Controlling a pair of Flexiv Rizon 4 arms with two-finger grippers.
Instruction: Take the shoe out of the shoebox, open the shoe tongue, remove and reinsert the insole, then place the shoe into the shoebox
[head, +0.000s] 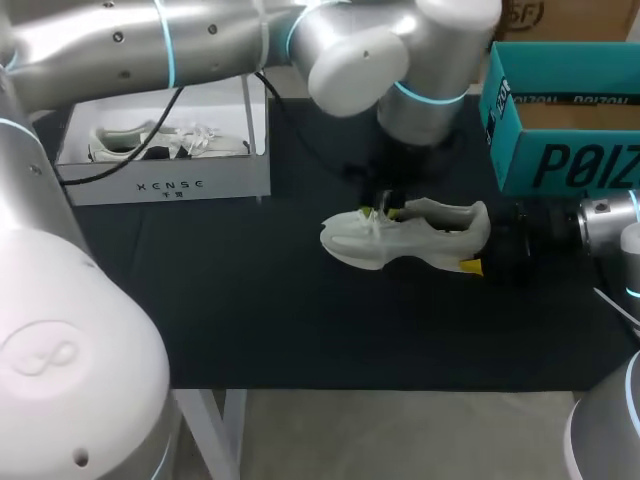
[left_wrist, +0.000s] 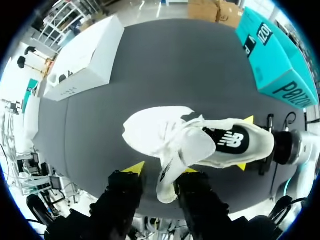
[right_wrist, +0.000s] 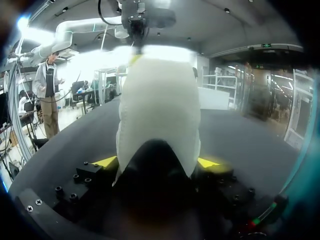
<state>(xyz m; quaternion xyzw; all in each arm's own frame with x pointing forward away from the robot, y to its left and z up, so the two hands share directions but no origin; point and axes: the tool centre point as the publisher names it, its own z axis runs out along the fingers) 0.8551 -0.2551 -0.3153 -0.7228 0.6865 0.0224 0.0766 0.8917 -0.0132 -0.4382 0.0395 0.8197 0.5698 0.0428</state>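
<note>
Matte black cloth covers the table (head: 250, 300), open toward six o'clock. The soft white shoe (head: 400, 240) lies mid-table, its rounded heel clamped by the right gripper (right_wrist: 156, 162) from three o'clock. The left gripper (left_wrist: 162, 169) hangs at the tongue (left_wrist: 169, 182) — whether it grips, I cannot tell. The white shoebox (head: 165, 185) sits at ten o'clock.

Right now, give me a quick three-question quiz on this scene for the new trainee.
1. True or false: the shoe between the right fingers sits inside the white shoebox.
2. Which part of that shoe do the right fingers clamp? A toe, B heel, C tongue.
3. Fill in: the teal box stands nearest my ___ arm.
Key: 1 false, it lies on the black table; 2 B; 3 right.
</note>
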